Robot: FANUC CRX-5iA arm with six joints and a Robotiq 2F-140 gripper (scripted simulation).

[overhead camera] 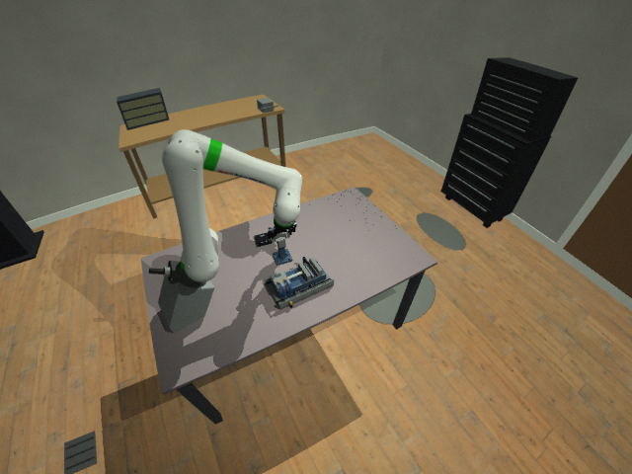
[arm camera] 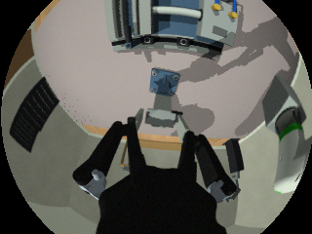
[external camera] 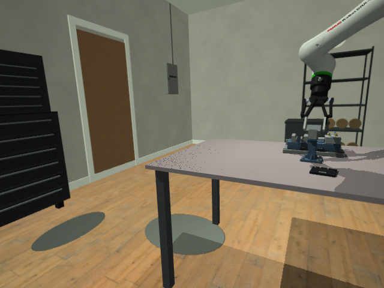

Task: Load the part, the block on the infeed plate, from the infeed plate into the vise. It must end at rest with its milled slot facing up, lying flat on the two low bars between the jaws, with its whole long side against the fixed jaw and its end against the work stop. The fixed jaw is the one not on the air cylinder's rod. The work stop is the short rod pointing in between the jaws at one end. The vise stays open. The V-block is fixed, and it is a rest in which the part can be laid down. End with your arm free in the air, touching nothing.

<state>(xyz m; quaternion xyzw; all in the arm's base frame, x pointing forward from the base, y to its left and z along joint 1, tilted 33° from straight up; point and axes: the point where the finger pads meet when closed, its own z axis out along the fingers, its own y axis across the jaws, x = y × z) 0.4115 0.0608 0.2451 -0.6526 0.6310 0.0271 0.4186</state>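
Your gripper (external camera: 315, 123) has its jaws standing about half open, with nothing clamped between them. It reaches down at a slant from the vise side, toward the part (external camera: 312, 135). The part is off the infeed plate (external camera: 323, 171) and sits on top of the V-block (external camera: 311, 153). In the wrist view the grey block (arm camera: 160, 117) shows just ahead of the fingertips, with the blue foot of the V-block beyond it. I read that resting place as deliberate. The V-block lets you set the part down and take it again from another side, so that the milled slot can finish facing up. None of the views shows clearly which way the slot faces now, so check that before you commit. The half-open spread appears wide enough to straddle the block without nudging it, which suits a careful descent for a regrasp. Come down centred, because a finger catching an edge could tip the part out of the rest. Further out, the vise (overhead camera: 301, 280) stands open on the table (external camera: 248, 161), just beyond the V-block and near enough for a short carry. Its air cylinder end (arm camera: 217, 14) lies to the right in the wrist view, so I judge the fixed jaw to be the one on the left. The black infeed plate lies bare on the near side of the V-block in the exterior view.
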